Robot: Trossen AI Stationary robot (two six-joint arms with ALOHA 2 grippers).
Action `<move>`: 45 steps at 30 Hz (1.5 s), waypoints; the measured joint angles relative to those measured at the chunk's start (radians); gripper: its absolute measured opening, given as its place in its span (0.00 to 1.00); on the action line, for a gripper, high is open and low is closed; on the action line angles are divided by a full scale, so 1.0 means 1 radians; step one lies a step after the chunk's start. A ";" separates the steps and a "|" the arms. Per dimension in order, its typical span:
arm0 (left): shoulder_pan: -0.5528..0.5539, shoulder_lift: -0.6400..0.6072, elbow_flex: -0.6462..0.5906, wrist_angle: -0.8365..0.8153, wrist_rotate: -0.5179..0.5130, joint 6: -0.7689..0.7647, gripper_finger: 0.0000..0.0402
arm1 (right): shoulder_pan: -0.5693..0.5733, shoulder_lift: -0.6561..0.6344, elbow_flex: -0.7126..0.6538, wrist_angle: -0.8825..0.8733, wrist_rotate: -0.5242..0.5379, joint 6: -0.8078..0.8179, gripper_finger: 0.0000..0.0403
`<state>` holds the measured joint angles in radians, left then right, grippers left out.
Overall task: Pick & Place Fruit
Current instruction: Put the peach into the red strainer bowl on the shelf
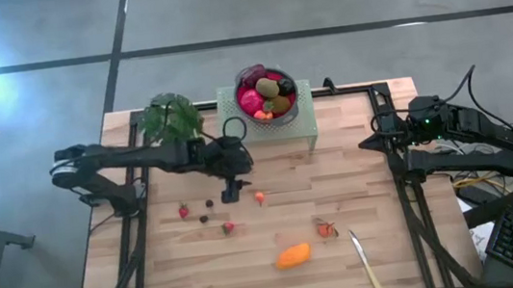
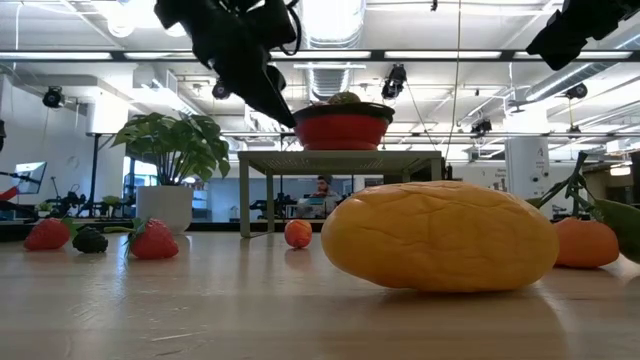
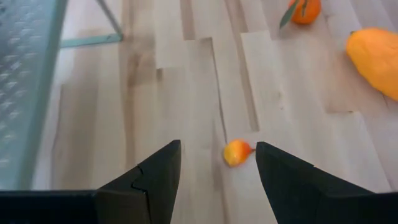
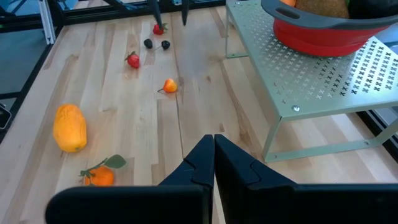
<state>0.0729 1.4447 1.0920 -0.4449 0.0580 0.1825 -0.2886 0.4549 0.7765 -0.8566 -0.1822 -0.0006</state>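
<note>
Left gripper (image 1: 231, 193) hovers over the wooden table (image 1: 204, 276), fingers (image 3: 155, 180) parted about halfway, nothing between them. Small round orange-yellow fruit (image 3: 237, 152) lies on the boards just beyond the fingertips, in line with the gap but nearer one finger, not touching either. Large orange oval fruit (image 1: 293, 255) and leafed tangerine (image 1: 325, 229) sit farther out. Red bowl of mixed fruit (image 1: 266, 92) stands on the perforated green metal stand (image 1: 305, 131). Right gripper (image 4: 214, 155) waits at the table's right edge, fingers closed together, empty.
</note>
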 joint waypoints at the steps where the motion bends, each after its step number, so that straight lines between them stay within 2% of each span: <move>1: -0.006 0.002 -0.021 0.045 0.003 0.004 0.53 | 0.000 0.000 0.000 0.000 0.000 0.000 0.02; 6: -0.024 0.014 -0.115 0.198 0.005 0.011 0.53 | 0.000 0.000 0.000 0.000 0.000 0.000 0.02; 11: -0.025 0.029 -0.160 0.248 0.006 0.014 0.53 | 0.000 0.000 0.000 0.000 0.000 0.000 0.02; 26: -0.030 0.201 -0.161 0.325 0.058 0.028 0.53 | 0.000 0.000 0.000 0.000 0.000 0.000 0.02; 45: -0.036 0.325 -0.161 0.385 0.061 0.115 0.53 | 0.000 0.000 0.000 0.000 0.000 0.000 0.02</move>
<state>0.0372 1.7699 0.9306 -0.0604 0.1192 0.2979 -0.2886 0.4545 0.7765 -0.8566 -0.1818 -0.0006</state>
